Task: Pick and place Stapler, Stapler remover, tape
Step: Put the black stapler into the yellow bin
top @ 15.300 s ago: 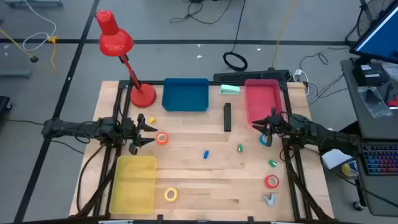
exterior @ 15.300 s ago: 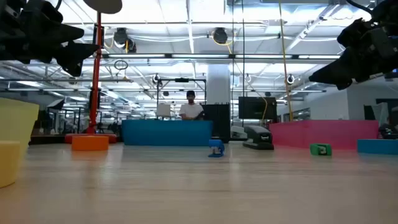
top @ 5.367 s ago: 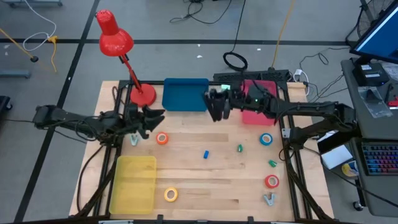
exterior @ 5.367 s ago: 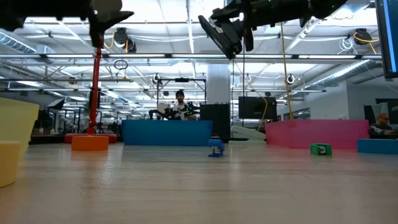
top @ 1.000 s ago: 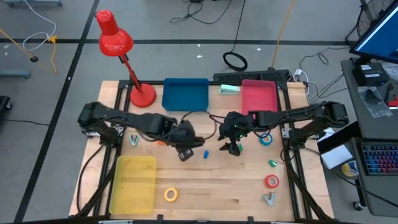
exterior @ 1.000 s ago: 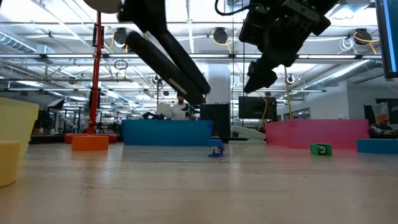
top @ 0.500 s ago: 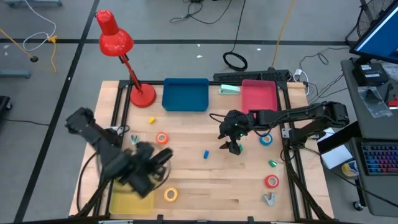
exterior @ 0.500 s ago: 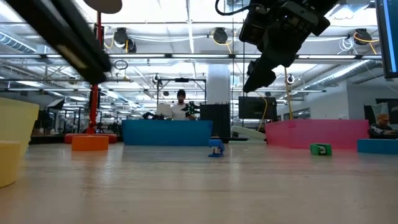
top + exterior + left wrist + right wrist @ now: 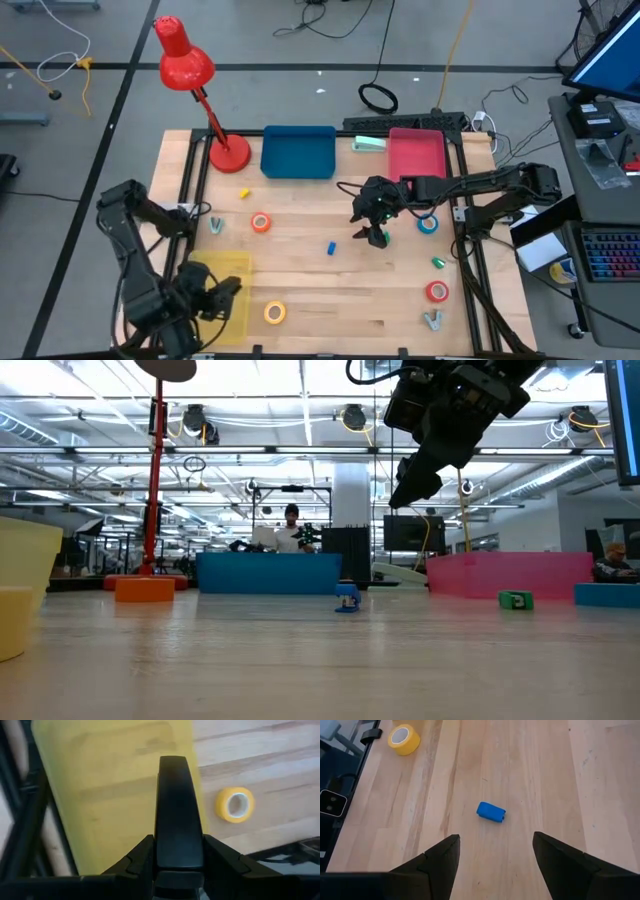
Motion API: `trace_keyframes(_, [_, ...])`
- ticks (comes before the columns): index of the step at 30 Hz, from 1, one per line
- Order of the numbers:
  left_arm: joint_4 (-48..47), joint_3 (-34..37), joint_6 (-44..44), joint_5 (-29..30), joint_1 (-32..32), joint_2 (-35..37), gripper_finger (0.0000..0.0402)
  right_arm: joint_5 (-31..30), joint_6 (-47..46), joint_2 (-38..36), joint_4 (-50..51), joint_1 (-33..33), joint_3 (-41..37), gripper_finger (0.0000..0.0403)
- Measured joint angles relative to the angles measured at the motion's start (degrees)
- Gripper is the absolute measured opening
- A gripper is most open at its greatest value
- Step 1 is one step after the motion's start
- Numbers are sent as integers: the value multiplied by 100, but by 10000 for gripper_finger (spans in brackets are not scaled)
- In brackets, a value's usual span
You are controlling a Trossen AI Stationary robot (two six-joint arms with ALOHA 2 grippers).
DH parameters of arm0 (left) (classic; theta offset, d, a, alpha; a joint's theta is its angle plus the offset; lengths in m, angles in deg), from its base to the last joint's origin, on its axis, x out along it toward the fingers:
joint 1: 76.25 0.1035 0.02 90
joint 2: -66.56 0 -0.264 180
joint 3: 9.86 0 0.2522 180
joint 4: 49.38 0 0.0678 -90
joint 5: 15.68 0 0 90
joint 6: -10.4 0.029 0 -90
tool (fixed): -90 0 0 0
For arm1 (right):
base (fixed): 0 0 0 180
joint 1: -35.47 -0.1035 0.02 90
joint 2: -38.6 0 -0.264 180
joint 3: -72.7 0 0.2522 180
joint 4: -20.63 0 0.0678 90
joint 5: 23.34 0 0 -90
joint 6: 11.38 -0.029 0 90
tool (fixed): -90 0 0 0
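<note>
Left pincer (image 9: 178,870) was clamped on the black stapler (image 9: 178,827), whose long body ran straight out ahead between the fingers. It hung directly over the yellow bin (image 9: 222,300) at the near left corner of the table (image 9: 330,290), so the bin lay straight beneath the load, with the stapler's length running across the bin's floor toward the edge next to the yellow tape roll (image 9: 235,804). Lowering and letting go looked like the move this called for, and the thing to watch was that the stapler's far end stayed inside that edge.

Right pincer (image 9: 373,236) hovered mid-table with its fingers spread wide and nothing between them. A small solid blue bit (image 9: 491,811) lay on the wood just ahead of it, which is not one of the task's things. The blue tape roll (image 9: 428,223) sat near this pincer on the side toward its own arm's base; the red tape roll (image 9: 437,291) and the grey staple remover (image 9: 432,320) lay farther off toward the table's near edge. The orange tape roll (image 9: 261,223) lay well to its other side. The right arm was judged nearer to the blue roll.
</note>
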State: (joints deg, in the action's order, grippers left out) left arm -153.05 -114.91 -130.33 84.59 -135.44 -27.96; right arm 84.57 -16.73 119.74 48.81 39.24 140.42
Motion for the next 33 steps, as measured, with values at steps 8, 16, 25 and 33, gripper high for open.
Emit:
trace_keyframes(8, [-11,511,-36,-163,-25,0,134,-7,4,0,-4,0,-2,242])
trace_keyframes(16, [-16,1060,-20,-1,-17,0,134,-8,-15,0,0,2,-2,238])
trace_keyframes(25, [-4,1318,4,307,-94,0,134,-24,-27,0,-27,1,-2,238])
trace_keyframes(33, [169,1380,7,430,-23,-379,134,-162,-249,0,-351,0,-2,238])
